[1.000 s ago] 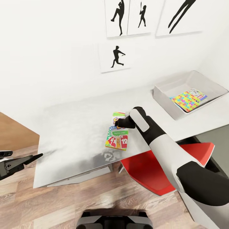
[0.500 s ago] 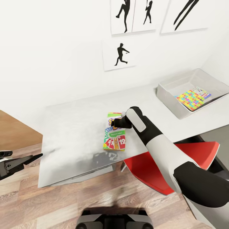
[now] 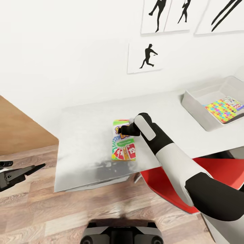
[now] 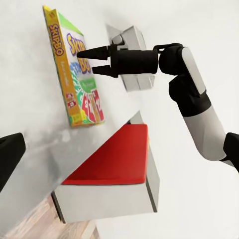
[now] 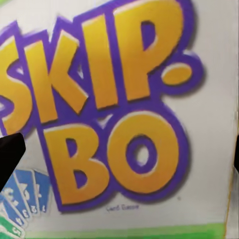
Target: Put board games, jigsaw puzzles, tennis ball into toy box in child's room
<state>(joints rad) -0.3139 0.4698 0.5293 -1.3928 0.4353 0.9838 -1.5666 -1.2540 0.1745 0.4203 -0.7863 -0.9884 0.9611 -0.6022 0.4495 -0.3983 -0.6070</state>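
Note:
The yellow-green-red Skip-Bo board game [image 3: 124, 145] lies flat on the pale grey table [image 3: 84, 135]. My right gripper [image 3: 122, 130] points down at its upper half, open. The left wrist view has the fingertips [image 4: 81, 53] right at the board game's printed face [image 4: 74, 74]; I cannot tell if they touch. The right wrist view is close on the lettering [image 5: 114, 114], with a dark finger [image 5: 10, 154] at the picture's edge. The toy box [image 3: 198, 113] stands at the table's right end, holding a jigsaw puzzle [image 3: 222, 112] and a blue cartoon board game [image 3: 234, 101]. My left gripper [image 3: 32, 168] hangs low, left of the table, open.
A red-and-white swivel chair [image 3: 169, 183] sits under the table's front edge beneath my right arm. Black silhouette prints [image 3: 148, 56] hang on the white wall behind. Wood-plank floor [image 3: 67, 210] lies in front, and a brown panel [image 3: 20, 132] stands at the left.
The camera has swung, so the table and toy box sit further right in the picture. The Skip-Bo box has slid left along the table under my right gripper, away from the toy box.

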